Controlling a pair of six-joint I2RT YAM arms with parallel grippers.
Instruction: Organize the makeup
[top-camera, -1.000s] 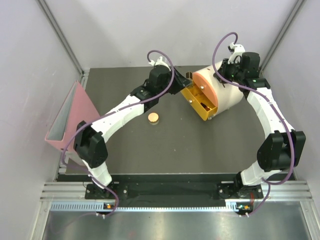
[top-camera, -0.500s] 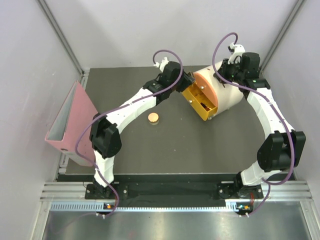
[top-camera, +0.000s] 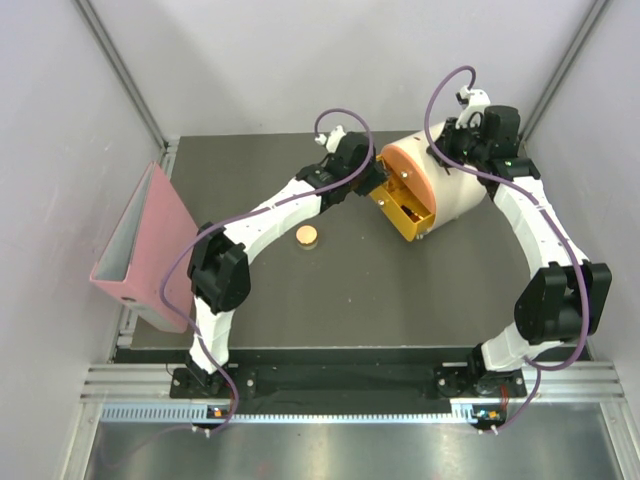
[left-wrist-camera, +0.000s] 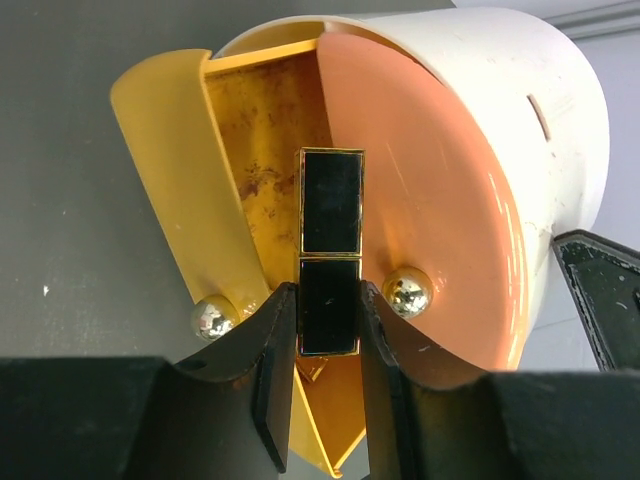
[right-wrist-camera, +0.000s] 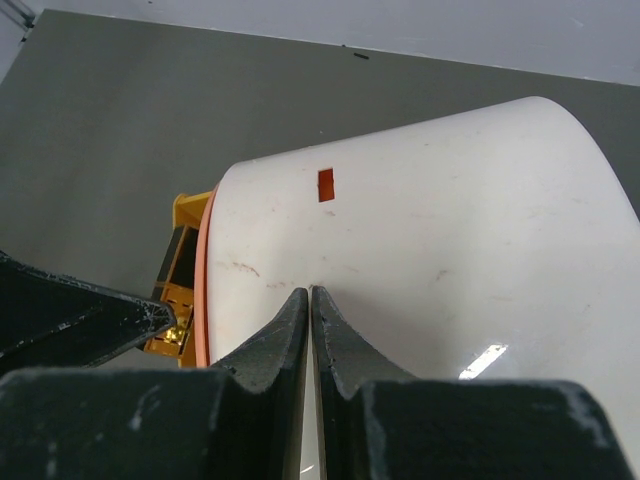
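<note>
My left gripper (left-wrist-camera: 328, 322) is shut on a black-and-gold rectangular case (left-wrist-camera: 332, 205) and holds it over the open orange-yellow drawer (left-wrist-camera: 255, 150) of the cream box (left-wrist-camera: 520, 110). In the top view the left gripper (top-camera: 373, 178) is at the drawer's (top-camera: 405, 215) far end. A round peach-tan compact (top-camera: 307, 236) lies on the mat, left of the drawer. My right gripper (right-wrist-camera: 311, 300) is shut and empty, its tips against the cream box's (right-wrist-camera: 450, 230) top; it also shows in the top view (top-camera: 458, 158). The peach tubes are not in view.
A pink binder (top-camera: 140, 240) leans at the mat's left edge. Two gold ball knobs (left-wrist-camera: 408, 291) sit on the drawer fronts near my left fingers. The cage walls close in at the back and sides.
My left arm has come down with the case at the open drawer's far end. The right arm, box and compact have not moved.
</note>
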